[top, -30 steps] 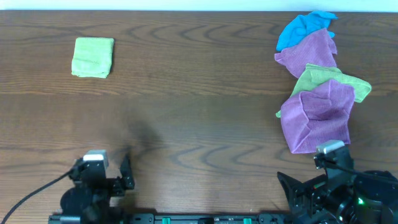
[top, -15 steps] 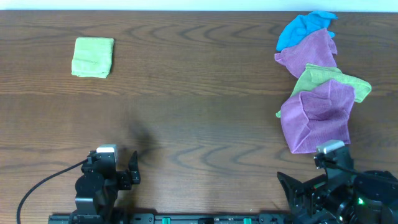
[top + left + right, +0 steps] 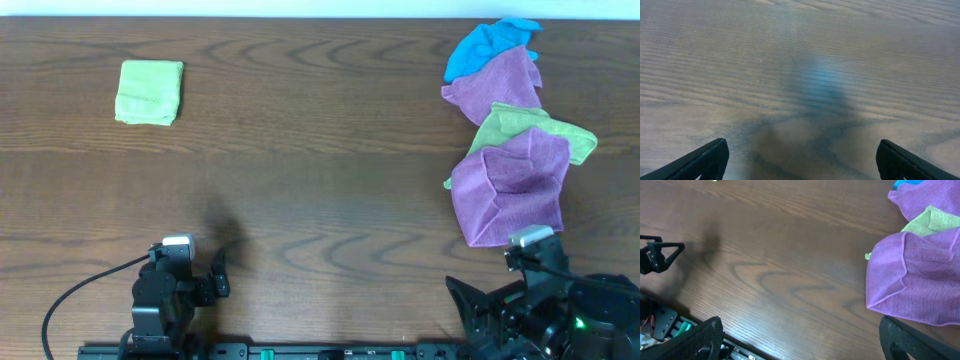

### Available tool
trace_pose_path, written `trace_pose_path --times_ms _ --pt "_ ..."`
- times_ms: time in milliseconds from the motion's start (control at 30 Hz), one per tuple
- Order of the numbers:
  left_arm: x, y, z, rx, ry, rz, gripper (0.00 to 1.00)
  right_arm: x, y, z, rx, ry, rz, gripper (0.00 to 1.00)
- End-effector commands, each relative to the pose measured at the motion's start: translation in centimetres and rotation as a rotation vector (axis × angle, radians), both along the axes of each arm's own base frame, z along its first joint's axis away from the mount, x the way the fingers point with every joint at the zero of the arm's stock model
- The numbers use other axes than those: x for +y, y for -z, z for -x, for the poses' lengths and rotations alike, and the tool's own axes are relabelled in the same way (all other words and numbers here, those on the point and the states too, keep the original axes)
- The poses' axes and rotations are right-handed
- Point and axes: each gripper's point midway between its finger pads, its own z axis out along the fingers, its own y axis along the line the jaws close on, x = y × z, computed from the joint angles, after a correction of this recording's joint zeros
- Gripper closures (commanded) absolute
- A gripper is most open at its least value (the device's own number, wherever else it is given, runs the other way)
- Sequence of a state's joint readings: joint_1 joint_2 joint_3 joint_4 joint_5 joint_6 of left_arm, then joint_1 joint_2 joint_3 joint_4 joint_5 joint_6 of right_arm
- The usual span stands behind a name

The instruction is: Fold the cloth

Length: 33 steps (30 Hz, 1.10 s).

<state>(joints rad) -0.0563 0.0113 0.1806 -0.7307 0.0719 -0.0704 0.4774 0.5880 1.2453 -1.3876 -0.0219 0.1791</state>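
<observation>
The cloth (image 3: 150,92) is a lime-green microfibre cloth lying folded into a small rectangle at the far left of the wooden table. No tag shows. My left gripper (image 3: 215,277) is open and empty, low at the table's front edge, far from the cloth. In the left wrist view its fingers (image 3: 800,155) are spread wide over bare wood. My right gripper (image 3: 470,305) is open and empty at the front right. Its fingers (image 3: 800,335) are wide apart, just short of the purple cloth.
A pile of cloths lies at the right: a blue one (image 3: 490,45) at the back, a purple one (image 3: 500,85), another lime-green one (image 3: 530,128), and a purple one (image 3: 510,190) in front. It also shows in the right wrist view (image 3: 920,275).
My left arm has moved right along the front edge and settled. The right arm and all the cloths have not moved.
</observation>
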Motion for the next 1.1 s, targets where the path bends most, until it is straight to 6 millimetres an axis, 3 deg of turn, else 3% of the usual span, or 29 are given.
trace_pose_path --times_ms 0,333,533,1067 --pt "0.0 0.9 0.3 0.024 -0.010 0.013 0.05 -0.1 0.1 0.0 0.003 0.007 0.001 0.01" --pt "0.0 0.8 0.2 0.023 -0.009 0.014 0.05 -0.1 0.1 0.0 0.003 0.007 0.000 0.01" --pt "1.3 -0.6 -0.9 -0.052 -0.049 -0.068 0.05 -0.1 0.1 0.0 0.003 0.007 0.000 0.01" --pt "1.4 0.5 -0.1 0.001 -0.045 -0.074 0.05 -0.1 0.1 0.0 0.003 0.007 0.000 0.01"
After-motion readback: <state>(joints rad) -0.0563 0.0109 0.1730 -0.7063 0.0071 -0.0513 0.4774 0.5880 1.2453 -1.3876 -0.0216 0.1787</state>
